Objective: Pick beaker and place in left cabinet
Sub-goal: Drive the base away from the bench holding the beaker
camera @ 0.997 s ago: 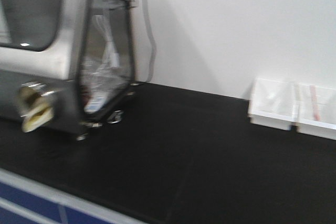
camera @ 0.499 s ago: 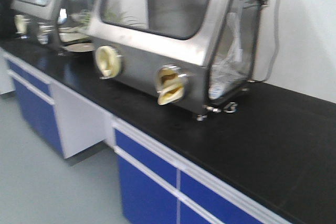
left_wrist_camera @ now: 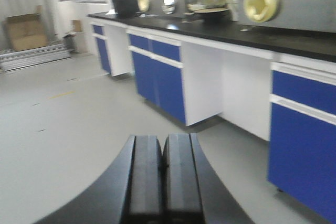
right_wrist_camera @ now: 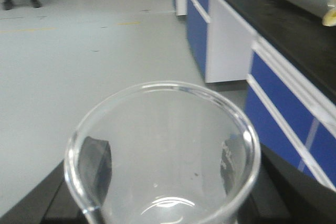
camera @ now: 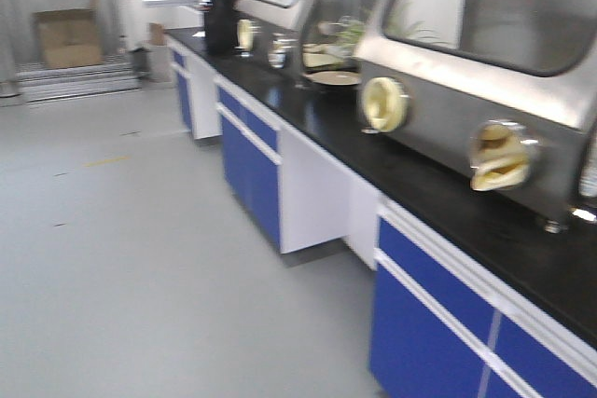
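Clear beaker [right_wrist_camera: 157,129] in right gripper [right_wrist_camera: 163,169]

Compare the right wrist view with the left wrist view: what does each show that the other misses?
Only the right wrist view: the clear glass beaker, looking empty, held by the right gripper, whose dark fingers show through the glass. Only the left wrist view: the left gripper, black fingers pressed together with nothing between them, and a brown cardboard box by the far wall. Both: the pale grey floor and the blue-fronted counter units under a black worktop.
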Controlling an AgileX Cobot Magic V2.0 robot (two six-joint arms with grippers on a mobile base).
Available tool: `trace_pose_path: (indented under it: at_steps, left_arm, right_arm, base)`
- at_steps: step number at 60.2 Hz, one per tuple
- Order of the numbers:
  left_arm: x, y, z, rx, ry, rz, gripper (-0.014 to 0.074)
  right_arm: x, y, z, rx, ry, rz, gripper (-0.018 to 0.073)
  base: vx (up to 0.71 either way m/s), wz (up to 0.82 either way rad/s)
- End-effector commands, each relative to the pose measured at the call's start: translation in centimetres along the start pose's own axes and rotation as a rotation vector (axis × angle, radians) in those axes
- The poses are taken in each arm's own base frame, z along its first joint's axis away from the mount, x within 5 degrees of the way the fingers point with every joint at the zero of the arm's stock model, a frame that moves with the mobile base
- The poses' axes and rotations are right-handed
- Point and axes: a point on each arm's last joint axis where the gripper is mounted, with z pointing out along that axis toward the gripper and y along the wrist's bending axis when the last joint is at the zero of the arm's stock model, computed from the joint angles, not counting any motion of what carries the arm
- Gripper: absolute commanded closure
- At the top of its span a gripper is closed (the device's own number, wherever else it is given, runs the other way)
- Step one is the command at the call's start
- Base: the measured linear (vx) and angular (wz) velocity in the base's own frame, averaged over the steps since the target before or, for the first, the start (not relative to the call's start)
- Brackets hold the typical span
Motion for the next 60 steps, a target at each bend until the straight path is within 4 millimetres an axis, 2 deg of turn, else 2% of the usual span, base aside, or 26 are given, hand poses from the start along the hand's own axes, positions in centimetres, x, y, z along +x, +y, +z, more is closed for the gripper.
trace_pose_path:
  at_steps: [1, 33, 60]
  left_arm:
    - [-0.41, -0.09, -0.11, 0.009, -0.093, -0.006, 0.0604]
    - [-0.41, -0.09, -0.11, 0.009, -0.093, -0.006, 0.0604]
    - [-0.41, -0.09, -0.11, 0.009, -0.093, -0.006, 0.0604]
  right_arm:
    - [-1.70, 0.11, -0.21, -0.014, -0.107, -0.017, 0.0564]
    - [-1.70, 0.11, -0.21, -0.013, -0.106, -0.017, 0.0564]
    - [-1.70, 0.11, -0.21, -0.013, -0.106, -0.017, 0.0564]
  base:
    - [0.00, 0.65]
    - [0.16, 0.61]
    - [0.41, 0.21]
